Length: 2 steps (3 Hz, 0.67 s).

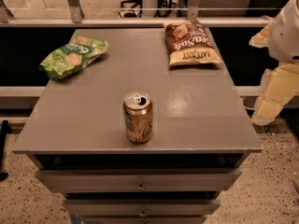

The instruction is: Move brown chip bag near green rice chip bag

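Note:
The brown chip bag (190,43) lies flat at the far right of the grey cabinet top (196,120), its dark brown part towards the back and its cream-yellow part towards the front. The green rice chip bag (73,56) lies at the far left, tilted. The two bags are well apart. My gripper (274,94) hangs off the right side of the cabinet, beyond its edge, to the right of and a little nearer than the brown bag, and touches nothing.
An opened gold drink can (138,116) stands upright at the front middle of the top. Drawers (140,180) run below the front edge. A rail and glass partition (140,20) stand behind the cabinet. Speckled floor lies around it.

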Each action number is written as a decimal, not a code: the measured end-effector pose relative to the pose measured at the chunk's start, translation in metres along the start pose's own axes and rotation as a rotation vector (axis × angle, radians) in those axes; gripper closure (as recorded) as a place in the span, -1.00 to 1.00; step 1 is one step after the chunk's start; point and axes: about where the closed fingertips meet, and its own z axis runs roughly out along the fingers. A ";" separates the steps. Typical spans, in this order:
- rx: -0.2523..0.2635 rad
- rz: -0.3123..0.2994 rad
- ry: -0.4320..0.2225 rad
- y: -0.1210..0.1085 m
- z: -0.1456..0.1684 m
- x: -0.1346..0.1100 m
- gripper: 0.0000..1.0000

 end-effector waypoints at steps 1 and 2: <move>0.003 0.000 -0.003 -0.001 0.000 -0.001 -1.00; 0.009 0.004 -0.043 -0.020 0.013 -0.009 -1.00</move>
